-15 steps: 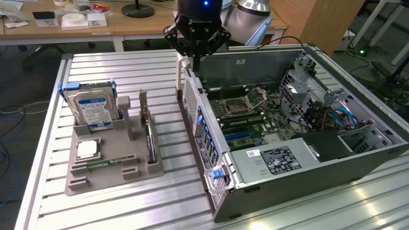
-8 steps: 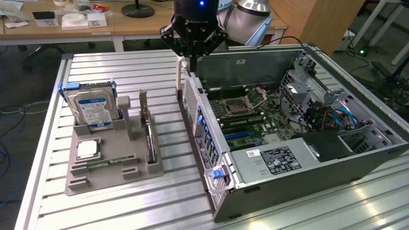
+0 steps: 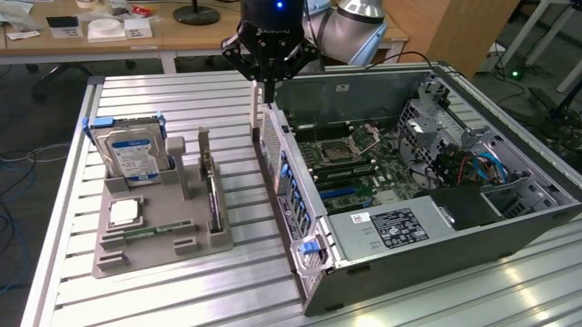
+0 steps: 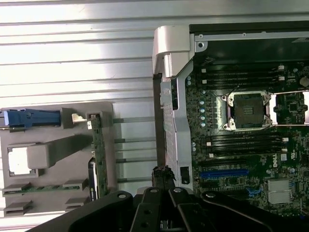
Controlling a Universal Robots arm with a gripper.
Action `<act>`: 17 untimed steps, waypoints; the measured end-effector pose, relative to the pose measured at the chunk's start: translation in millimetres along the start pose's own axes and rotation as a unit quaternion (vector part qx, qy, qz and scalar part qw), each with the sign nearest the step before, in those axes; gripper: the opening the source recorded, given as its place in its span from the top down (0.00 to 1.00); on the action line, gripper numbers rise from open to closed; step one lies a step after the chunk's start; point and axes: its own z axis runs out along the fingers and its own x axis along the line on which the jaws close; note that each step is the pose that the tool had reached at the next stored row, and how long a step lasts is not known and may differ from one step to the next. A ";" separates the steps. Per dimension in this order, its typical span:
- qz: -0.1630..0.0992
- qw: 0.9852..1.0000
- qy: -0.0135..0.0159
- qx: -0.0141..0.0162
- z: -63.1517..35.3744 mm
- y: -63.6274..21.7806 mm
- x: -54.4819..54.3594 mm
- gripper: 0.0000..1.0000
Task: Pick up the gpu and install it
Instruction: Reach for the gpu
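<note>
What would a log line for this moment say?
claw: shut, above rear wall of case | gpu: upright in tray, not gripped | case: side open

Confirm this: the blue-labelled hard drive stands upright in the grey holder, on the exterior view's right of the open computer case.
Wrong side. The hard drive stands upright in the grey holder, but on the exterior view's left of the open computer case; the exterior view shows it.
</note>
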 end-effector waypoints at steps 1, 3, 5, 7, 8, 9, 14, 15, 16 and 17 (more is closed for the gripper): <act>0.000 1.000 0.000 0.000 0.0 -0.1 0.8 0.89; 0.000 1.000 0.000 0.000 0.0 -0.2 2.7 0.89; 0.000 1.000 0.000 0.000 0.1 -0.3 4.5 0.89; 0.000 1.000 0.000 0.000 0.1 -0.5 6.3 0.89; 0.000 1.000 0.000 0.000 0.1 -0.5 7.2 0.89; 0.000 1.000 0.000 0.000 0.1 -0.6 8.1 0.89; 0.000 1.000 0.000 0.000 0.2 -0.9 12.3 0.89; 0.000 1.000 0.000 0.000 0.3 -1.0 13.1 0.89; 0.000 1.000 0.000 0.000 0.3 -1.1 14.0 0.89; 0.000 1.000 0.000 0.000 0.3 -1.1 14.7 0.89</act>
